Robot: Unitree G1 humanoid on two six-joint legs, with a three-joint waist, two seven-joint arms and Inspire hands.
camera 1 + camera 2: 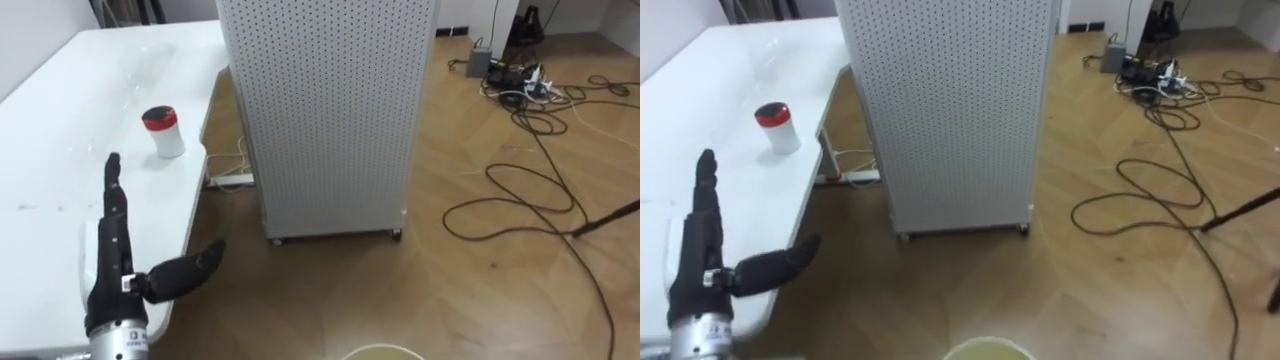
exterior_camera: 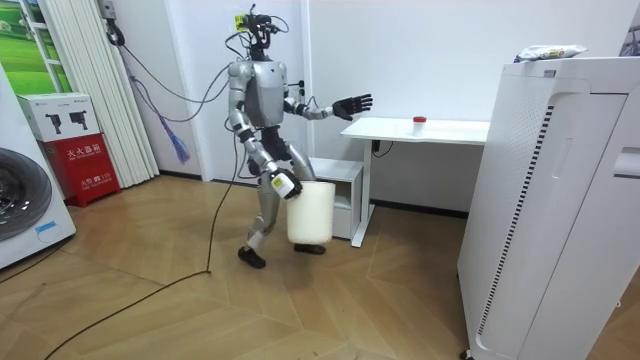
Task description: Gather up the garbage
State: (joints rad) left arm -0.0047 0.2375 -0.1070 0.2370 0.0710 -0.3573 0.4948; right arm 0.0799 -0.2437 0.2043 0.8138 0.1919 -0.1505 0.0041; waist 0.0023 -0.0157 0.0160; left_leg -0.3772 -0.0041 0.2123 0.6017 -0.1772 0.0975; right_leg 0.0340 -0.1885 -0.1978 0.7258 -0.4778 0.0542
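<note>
The left hand [image 1: 114, 262], fingers straight and released, hovers over the white table [image 1: 60, 110] near the red-lidded cup [image 1: 163, 131] farther along (likely the garbage), while the right hand [image 2: 283, 185], grip unreadable, carries the white bin [image 2: 309, 212] low to receive it.

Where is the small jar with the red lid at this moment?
The red-lidded jar stands upright on the white table, at the left of the eye views, beyond the open left hand and near the edge facing the perforated cabinet.
</note>
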